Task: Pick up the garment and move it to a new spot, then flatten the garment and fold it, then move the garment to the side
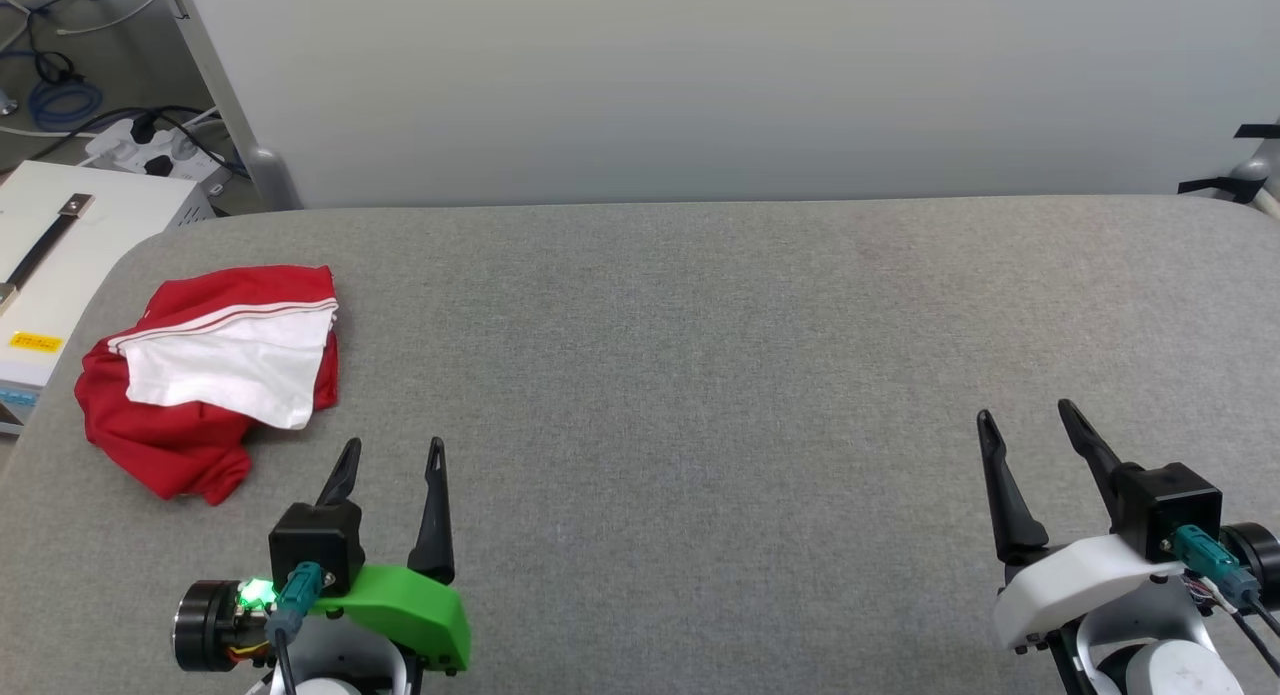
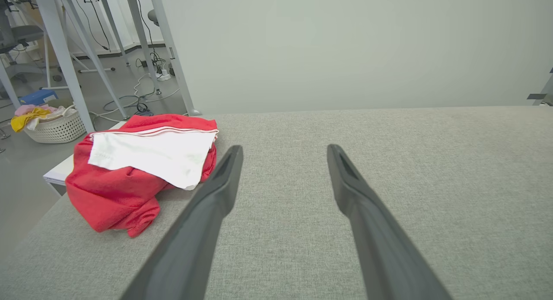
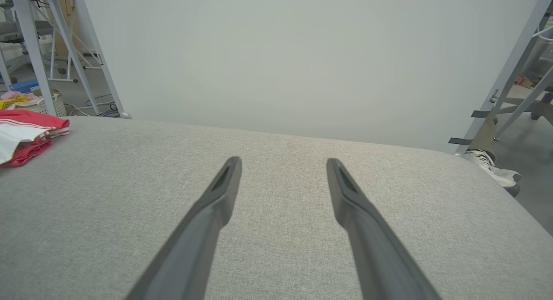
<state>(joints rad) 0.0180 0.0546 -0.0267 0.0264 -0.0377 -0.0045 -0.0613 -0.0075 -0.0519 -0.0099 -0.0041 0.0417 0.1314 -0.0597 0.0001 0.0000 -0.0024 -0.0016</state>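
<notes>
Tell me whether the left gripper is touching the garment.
Apart: the head view shows bare table between the left gripper and the garment.

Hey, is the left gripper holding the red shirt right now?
No, the left gripper stands open above the grey table, and the red shirt lies bunched on the table, apart from it.

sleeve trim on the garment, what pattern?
Thin red and white stripes along the white sleeve of the garment; clearest in the left wrist view.

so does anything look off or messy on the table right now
The garment sits near the left edge of the table as a rumpled heap, white fabric flopped over the red, its lower end bunched rather than squarely folded. Nothing else stands out.
</notes>
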